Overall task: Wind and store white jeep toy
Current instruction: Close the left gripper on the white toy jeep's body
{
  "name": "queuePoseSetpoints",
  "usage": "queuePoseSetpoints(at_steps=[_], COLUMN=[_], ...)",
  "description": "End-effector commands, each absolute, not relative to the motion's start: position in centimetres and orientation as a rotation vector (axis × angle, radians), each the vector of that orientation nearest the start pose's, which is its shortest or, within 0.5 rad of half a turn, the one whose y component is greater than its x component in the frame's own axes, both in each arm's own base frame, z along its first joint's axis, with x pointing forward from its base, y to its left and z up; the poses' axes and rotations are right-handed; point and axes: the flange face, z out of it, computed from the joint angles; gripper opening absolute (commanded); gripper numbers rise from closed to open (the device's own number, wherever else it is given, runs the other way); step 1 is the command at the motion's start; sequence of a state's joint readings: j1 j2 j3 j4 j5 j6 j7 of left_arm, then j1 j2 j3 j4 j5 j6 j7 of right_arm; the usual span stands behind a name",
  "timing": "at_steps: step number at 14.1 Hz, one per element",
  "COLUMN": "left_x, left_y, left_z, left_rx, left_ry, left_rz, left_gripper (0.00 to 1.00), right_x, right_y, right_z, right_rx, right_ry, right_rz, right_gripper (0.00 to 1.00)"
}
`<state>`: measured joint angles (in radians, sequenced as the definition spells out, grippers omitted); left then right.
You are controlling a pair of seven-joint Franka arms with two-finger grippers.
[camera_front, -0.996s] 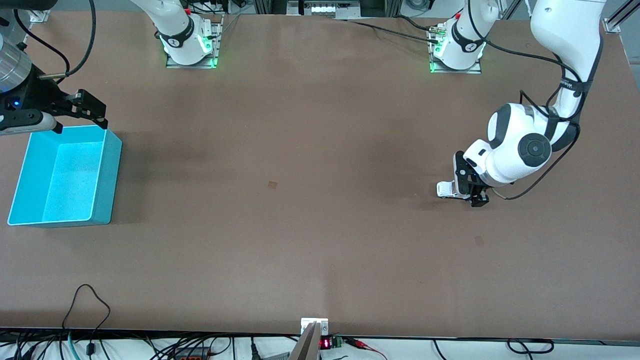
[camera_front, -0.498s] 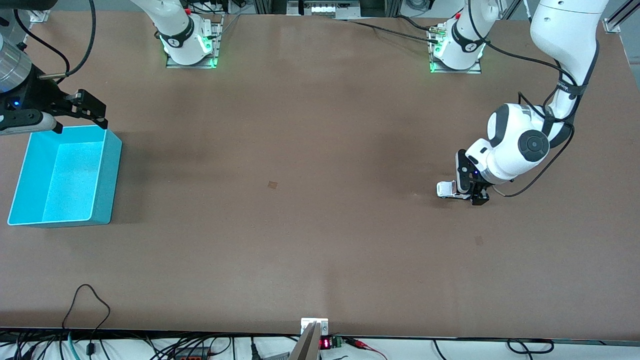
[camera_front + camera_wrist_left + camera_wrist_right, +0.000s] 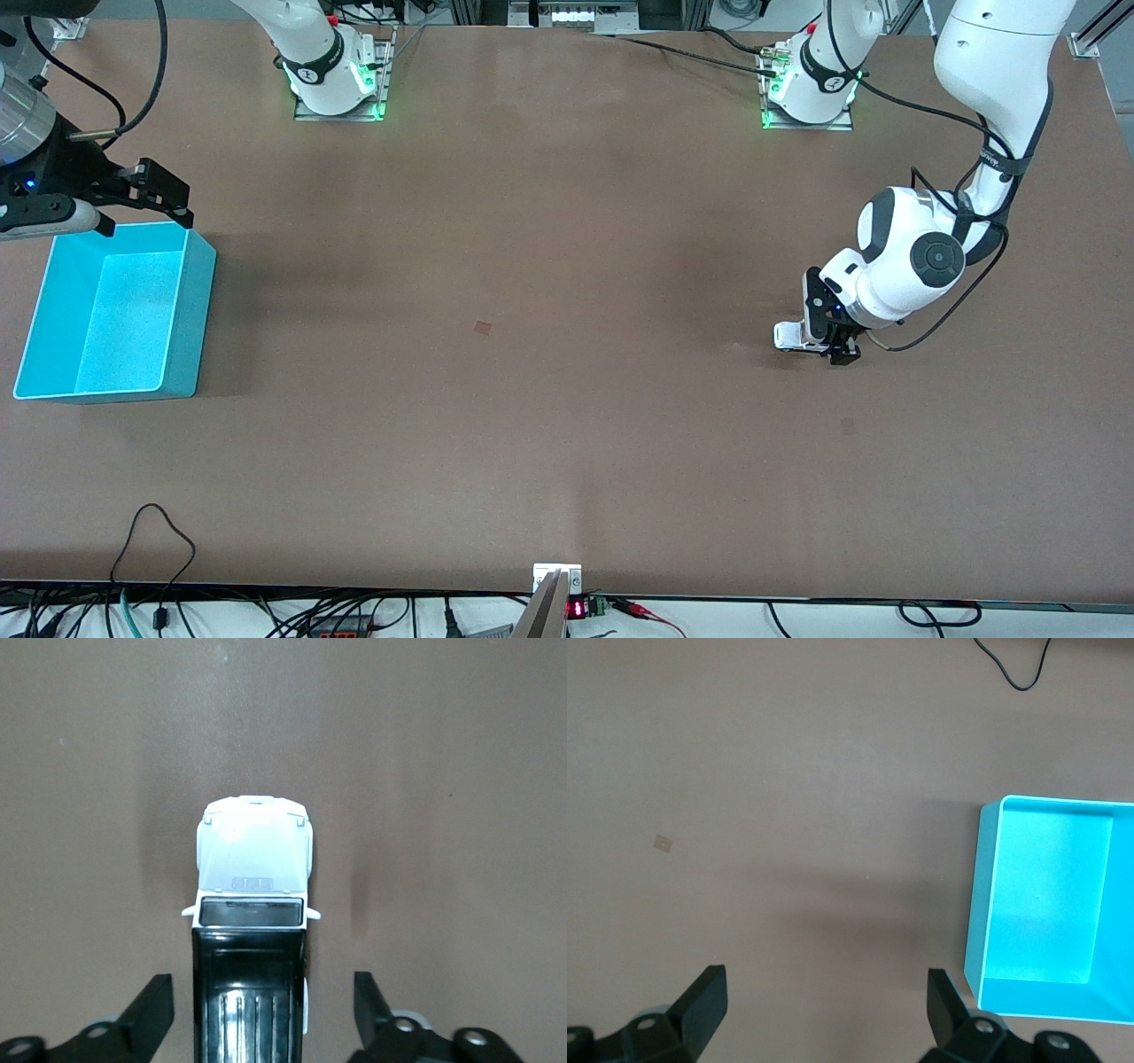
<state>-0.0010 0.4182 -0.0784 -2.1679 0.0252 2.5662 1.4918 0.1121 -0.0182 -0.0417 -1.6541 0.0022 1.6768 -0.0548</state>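
The white jeep toy point(image 3: 788, 335) stands on the brown table toward the left arm's end, its black roof panel point(image 3: 250, 992) between my left gripper's fingers. My left gripper point(image 3: 828, 342) point(image 3: 261, 997) is down around the jeep's rear, open, with a gap between each finger and the car's sides. The jeep's white hood point(image 3: 253, 855) sticks out ahead of the fingertips. My right gripper point(image 3: 146, 221) point(image 3: 826, 988) waits, open and holding nothing, over the rim of the turquoise bin point(image 3: 199, 266) at the right arm's end.
The turquoise bin point(image 3: 983, 895) has nothing in it. A small tan mark point(image 3: 483, 327) lies mid-table. Cables and a black loop of wire point(image 3: 155, 540) run along the table edge nearest the front camera.
My left gripper's fingers have drawn closer together around the jeep, and the left arm's elbow has shifted slightly. The jeep and the right arm have stayed put.
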Motion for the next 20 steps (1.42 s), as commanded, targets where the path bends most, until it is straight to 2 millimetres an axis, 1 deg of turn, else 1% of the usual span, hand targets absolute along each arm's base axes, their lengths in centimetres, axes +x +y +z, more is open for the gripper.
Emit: queuePoseSetpoints(at_steps=[1, 2, 3, 4, 5, 8, 10, 12, 13, 15, 16, 17, 19, 20], left_x=[56.2, 56.2, 56.2, 56.2, 56.2, 56.0, 56.0, 55.8, 55.6, 55.5, 55.9, 55.9, 55.7, 55.9], left_y=[-4.8, -4.8, -4.7, -4.7, -4.8, -4.8, -4.1, -4.0, -3.1, 0.0, 1.8, 3.5, 7.6, 9.2], left_z=[19.8, 19.9, 19.8, 19.8, 19.9, 19.5, 19.0, 18.8, 18.3, 17.3, 16.9, 16.1, 15.2, 14.7], left_rx=[-2.189, -2.190, -2.190, -2.190, -2.190, -2.195, -2.216, -2.226, -2.254, -2.248, -2.232, -2.226, -2.203, -2.168], left_ry=[2.283, 2.280, 2.281, 2.281, 2.284, 2.289, 2.280, 2.287, 2.288, 2.334, 2.355, 2.377, 2.410, 2.447], left_rz=[-0.013, -0.015, -0.013, -0.013, -0.012, 0.001, 0.012, 0.033, 0.075, 0.105, 0.097, 0.102, 0.087, 0.078], left_gripper=[0.47, 0.35, 0.27, 0.22, 0.21, 0.21, 0.22, 0.22, 0.22, 0.22, 0.22, 0.22, 0.22, 0.22], right_x=[55.5, 55.5, 55.5, 55.5, 55.5, 55.4, 55.5, 55.5, 55.5, 55.5, 55.5, 55.5, 55.5, 55.5], right_y=[4.1, 4.1, 4.2, 4.1, 4.1, 4.3, 4.2, 4.1, 4.0, 3.9, 3.9, 4.0, 4.1, 4.1], right_z=[60.6, 60.6, 60.6, 60.6, 60.6, 60.7, 60.8, 60.8, 60.8, 60.9, 60.9, 60.9, 60.9, 61.0], right_rx=[-3.122, -3.122, -3.124, -3.124, -3.125, -3.128, -3.129, -3.129, -3.131, -3.137, -3.141, -3.141, -3.141, -3.141], right_ry=[-0.207, -0.207, -0.210, -0.208, -0.213, -0.218, -0.214, -0.211, -0.209, -0.210, -0.209, -0.211, -0.214, -0.213], right_rz=[-0.062, -0.065, -0.065, -0.065, -0.065, -0.065, -0.072, -0.075, -0.072, -0.080, -0.080, -0.082, -0.085, -0.087], right_gripper=[1.00, 1.00, 1.00, 1.00, 1.00, 1.00, 1.00, 1.00, 1.00, 1.00, 1.00, 1.00, 1.00, 1.00])
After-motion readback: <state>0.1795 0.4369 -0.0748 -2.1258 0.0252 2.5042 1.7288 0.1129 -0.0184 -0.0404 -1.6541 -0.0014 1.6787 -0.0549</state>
